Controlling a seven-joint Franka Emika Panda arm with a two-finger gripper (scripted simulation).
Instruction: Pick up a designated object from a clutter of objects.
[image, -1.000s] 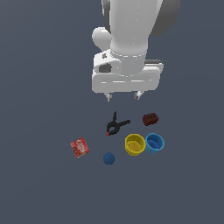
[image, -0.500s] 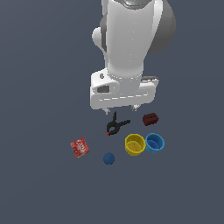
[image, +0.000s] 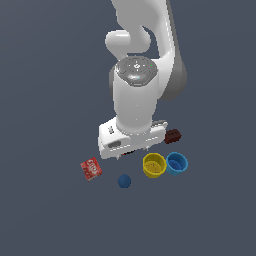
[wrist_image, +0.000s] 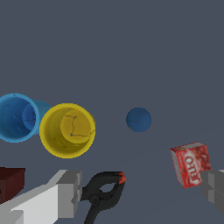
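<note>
Exterior view: my arm fills the centre of the frame, its gripper (image: 131, 153) poised low over the clutter. The ball (image: 124, 181) lies on the dark counter (image: 45, 215) just below centre, clear of everything, with the red box (image: 91, 168) to its upper left and the yellow cup (image: 154, 165) to its right. The blue cup (image: 176, 163) touches the yellow one on the right; the brick (image: 173, 136) sits above them, beside the gripper housing.

Wrist view: I see the ball (wrist_image: 138, 119) at centre right, free of the jaws. The jaws stand released, one finger (wrist_image: 65, 192) at lower left and the other at the lower right edge, well apart. The clamp (wrist_image: 101, 192) lies between them, nearer the lower-left finger. The box (wrist_image: 190, 164) sits just beside the right-hand finger.
</note>
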